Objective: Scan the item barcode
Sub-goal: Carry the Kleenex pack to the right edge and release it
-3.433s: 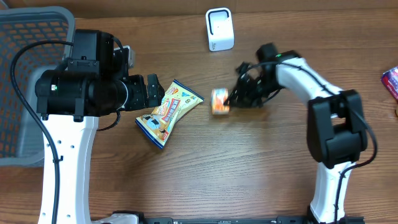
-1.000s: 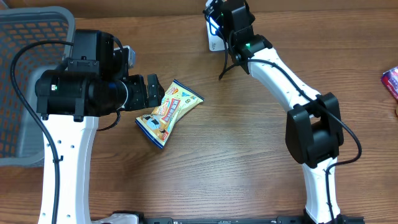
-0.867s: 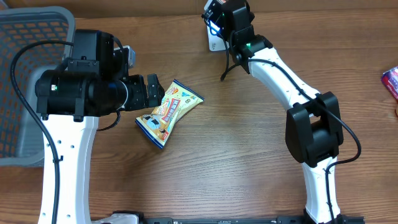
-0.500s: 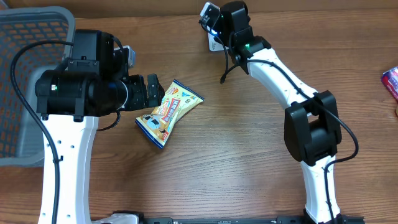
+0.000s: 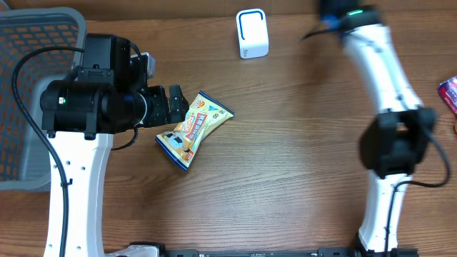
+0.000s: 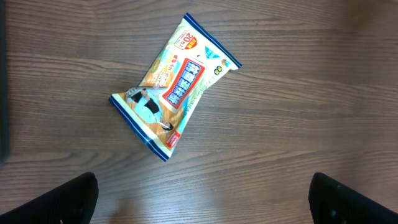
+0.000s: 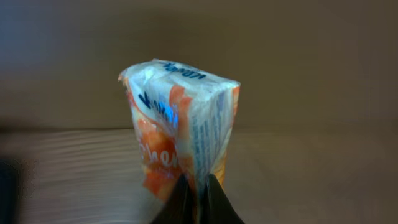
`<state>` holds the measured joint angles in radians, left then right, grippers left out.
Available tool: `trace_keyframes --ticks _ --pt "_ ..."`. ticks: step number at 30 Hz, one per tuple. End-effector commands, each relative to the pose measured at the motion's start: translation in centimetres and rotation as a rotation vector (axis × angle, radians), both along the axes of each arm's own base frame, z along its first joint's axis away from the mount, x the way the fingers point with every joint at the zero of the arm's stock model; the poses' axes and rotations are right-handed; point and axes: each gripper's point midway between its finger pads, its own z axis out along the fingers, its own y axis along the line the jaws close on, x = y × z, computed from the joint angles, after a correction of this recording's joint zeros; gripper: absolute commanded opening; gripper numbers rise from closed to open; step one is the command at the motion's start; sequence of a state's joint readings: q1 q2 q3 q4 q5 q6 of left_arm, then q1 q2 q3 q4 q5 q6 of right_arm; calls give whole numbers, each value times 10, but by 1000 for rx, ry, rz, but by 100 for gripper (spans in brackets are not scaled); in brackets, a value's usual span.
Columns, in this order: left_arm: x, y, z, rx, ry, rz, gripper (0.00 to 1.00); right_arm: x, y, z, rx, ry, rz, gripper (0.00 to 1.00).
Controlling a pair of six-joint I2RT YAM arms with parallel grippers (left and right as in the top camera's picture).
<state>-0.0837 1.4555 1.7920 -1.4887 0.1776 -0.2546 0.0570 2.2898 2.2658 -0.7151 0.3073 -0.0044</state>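
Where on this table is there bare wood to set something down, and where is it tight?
Widest bare patch: the table between the snack packet and the right arm, down to the near edge. A smaller strip lies between the scanner and the packet. Crowded at left, where the left gripper hangs by the packet, next to the basket.

**Wooden table, four things on it**

The brown wood-grain table [image 5: 285, 157] carries a yellow snack packet [image 5: 194, 128] lying flat left of centre, a white scanner [image 5: 252, 33] standing near the far edge, a grey mesh basket [image 5: 36, 32] at the left, and a red packet [image 5: 449, 94] at the right edge.
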Motion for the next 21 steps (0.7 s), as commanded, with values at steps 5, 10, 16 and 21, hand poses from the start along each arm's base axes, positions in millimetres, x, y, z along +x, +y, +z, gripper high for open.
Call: trace_keyframes --ticks 5,10,16,21 --pt "0 1 1 11 -8 -4 100 -111 -230 -17 354 67 -738 4" --pt "0 1 1 11 -8 -5 100 -213 -341 -40 497 128 -1030 4" --pt "0 1 1 11 -8 -5 100 -287 -397 -53 591 142 -1188 4" --pt "0 1 1 11 -8 -5 100 -326 -415 -76 617 182 -1277 4"
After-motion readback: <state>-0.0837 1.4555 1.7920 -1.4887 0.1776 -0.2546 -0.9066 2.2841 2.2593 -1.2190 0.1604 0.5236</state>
